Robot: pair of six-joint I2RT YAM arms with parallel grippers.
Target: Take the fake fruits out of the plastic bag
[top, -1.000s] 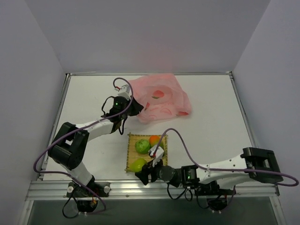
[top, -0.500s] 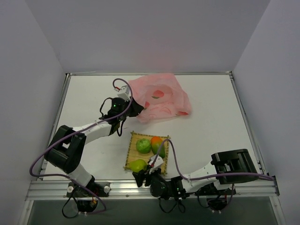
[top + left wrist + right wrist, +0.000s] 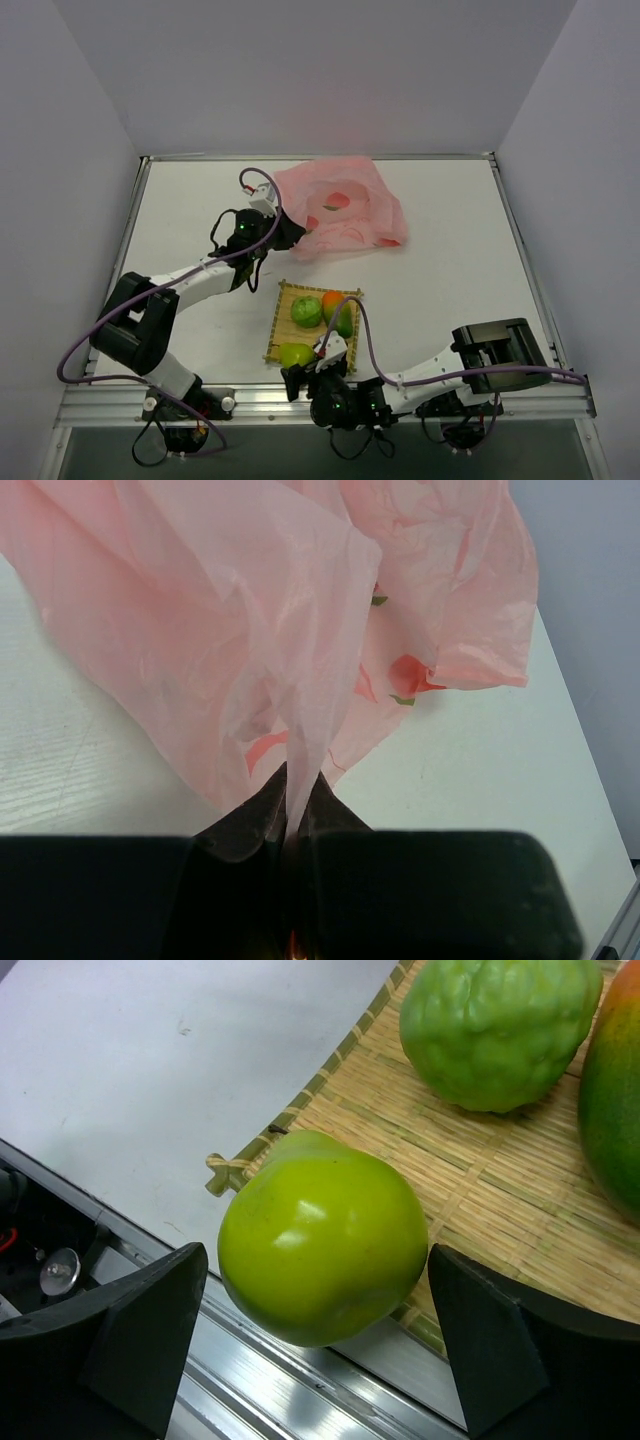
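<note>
pink plastic bag (image 3: 345, 210): crumpled beyond the mat, edge pinched in the closed left gripper (image 3: 295, 800)
bamboo mat (image 3: 283, 325): bears all three fruits
mango (image 3: 337, 305), bumpy green fruit (image 3: 306, 311), yellow-green fruit (image 3: 296, 354): out of the bag
right gripper (image 3: 315, 1305): fingers spread, flanking the yellow-green fruit

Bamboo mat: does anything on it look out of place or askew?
Slightly. The yellow-green fruit sits at the near left corner of the mat and seems to overhang its edge toward the metal rail, so it could roll off. The round green fruit and the mango lie well inside the mat.
</note>
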